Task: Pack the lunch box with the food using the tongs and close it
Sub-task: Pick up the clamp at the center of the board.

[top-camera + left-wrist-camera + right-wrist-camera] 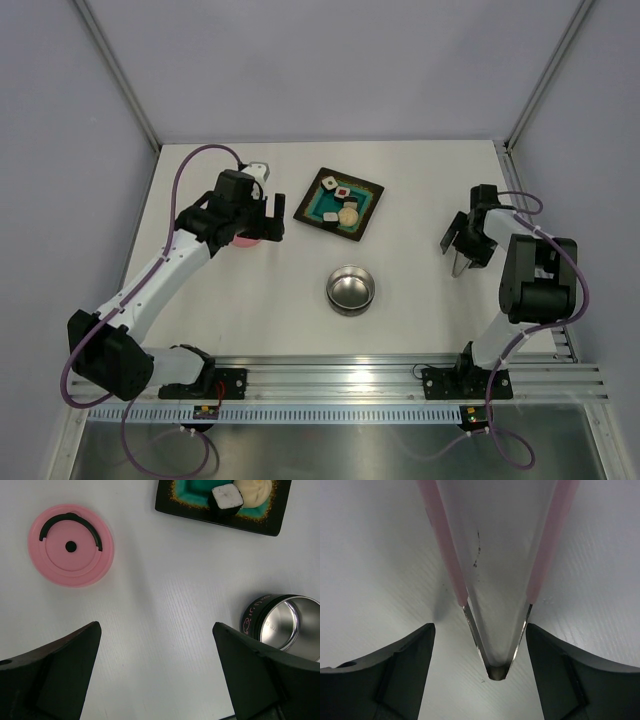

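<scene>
The lunch box [350, 289] is bare metal, very shiny inside like a mirror. Its outer wall is dark and glossy, with small pink marks on it. Its lid [71, 545] is pink plastic, smooth and a bit dull, with a black curved piece set in it. The tongs [471, 625] are thin shiny metal at the joined end, and their arms wear smooth pink covers [443, 540]. The tray [220, 517] is dark and glossy, with a shiny teal middle. The table [270, 320] is white and dull, with fine lines in it. The fingers [60, 675] of my left claw [156, 630] look like dark, dull plastic.
</scene>
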`<control>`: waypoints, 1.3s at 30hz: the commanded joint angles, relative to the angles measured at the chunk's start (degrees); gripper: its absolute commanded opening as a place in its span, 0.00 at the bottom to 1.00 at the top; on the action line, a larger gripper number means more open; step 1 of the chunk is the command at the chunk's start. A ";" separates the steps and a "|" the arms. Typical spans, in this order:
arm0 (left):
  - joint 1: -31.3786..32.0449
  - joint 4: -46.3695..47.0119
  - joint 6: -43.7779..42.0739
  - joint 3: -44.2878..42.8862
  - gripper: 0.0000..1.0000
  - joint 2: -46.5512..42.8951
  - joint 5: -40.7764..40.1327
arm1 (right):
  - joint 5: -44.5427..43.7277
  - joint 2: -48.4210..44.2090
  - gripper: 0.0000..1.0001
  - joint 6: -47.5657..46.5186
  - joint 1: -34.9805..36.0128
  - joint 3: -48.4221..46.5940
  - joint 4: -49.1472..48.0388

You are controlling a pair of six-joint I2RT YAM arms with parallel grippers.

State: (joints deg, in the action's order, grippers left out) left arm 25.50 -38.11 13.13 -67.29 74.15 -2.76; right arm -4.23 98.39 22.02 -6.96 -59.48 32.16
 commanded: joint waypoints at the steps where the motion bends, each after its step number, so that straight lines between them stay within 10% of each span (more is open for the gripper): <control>1: -0.18 0.40 -0.21 -2.85 0.99 0.03 0.66 | -2.62 1.98 0.80 -1.54 1.69 -2.39 -1.49; 39: -0.10 -0.04 -0.38 -2.67 0.99 -0.15 0.30 | -3.94 7.17 0.70 -13.14 16.45 -5.20 -6.50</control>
State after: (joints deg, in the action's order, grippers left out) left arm 25.50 -39.35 13.10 -67.92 74.76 -2.79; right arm -8.71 104.77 10.59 9.58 -64.71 25.28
